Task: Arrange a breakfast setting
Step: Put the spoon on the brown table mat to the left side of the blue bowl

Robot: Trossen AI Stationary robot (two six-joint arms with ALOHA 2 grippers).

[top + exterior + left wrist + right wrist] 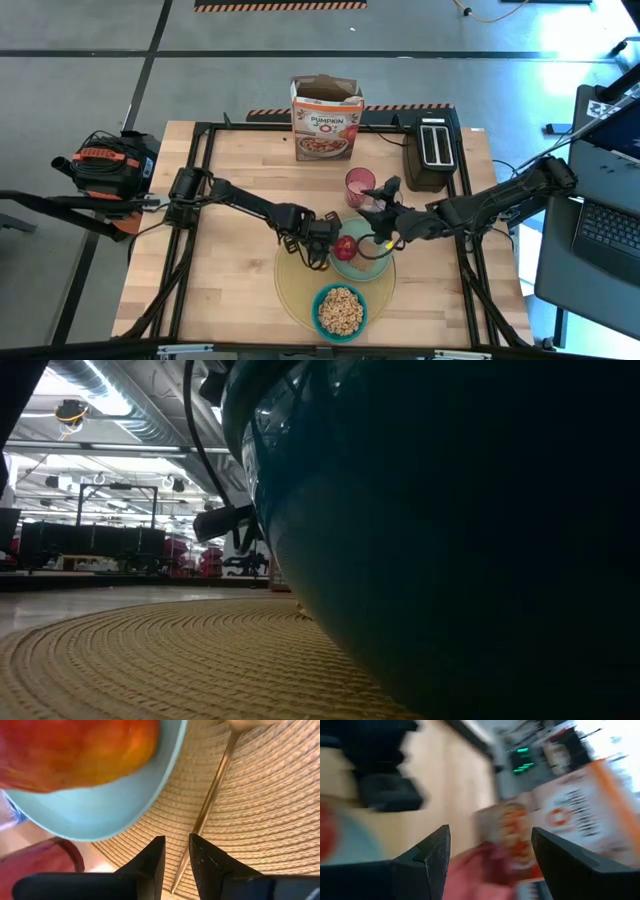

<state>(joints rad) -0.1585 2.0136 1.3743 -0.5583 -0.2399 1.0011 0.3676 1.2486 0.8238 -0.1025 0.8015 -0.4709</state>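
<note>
Two arms are meeting over the middle of the desk (pixel 230 200), building a breakfast setting on the mat (pixel 295 290). The left gripper (pixel 176 851), fingers nearly closed on nothing, is hanging by the spoon (pixel 210 805) at the plate's (pixel 365 268) nine o'clock edge, apparently having laid it beside the plate for eating. The apple (pixel 345 247) is sitting on the plate; the bowl (pixel 340 312) of cereal is waiting at six o'clock. The right gripper (pixel 491 851), fingers spread and empty, is pointing toward the cup (pixel 359 186) at twelve o'clock.
</note>
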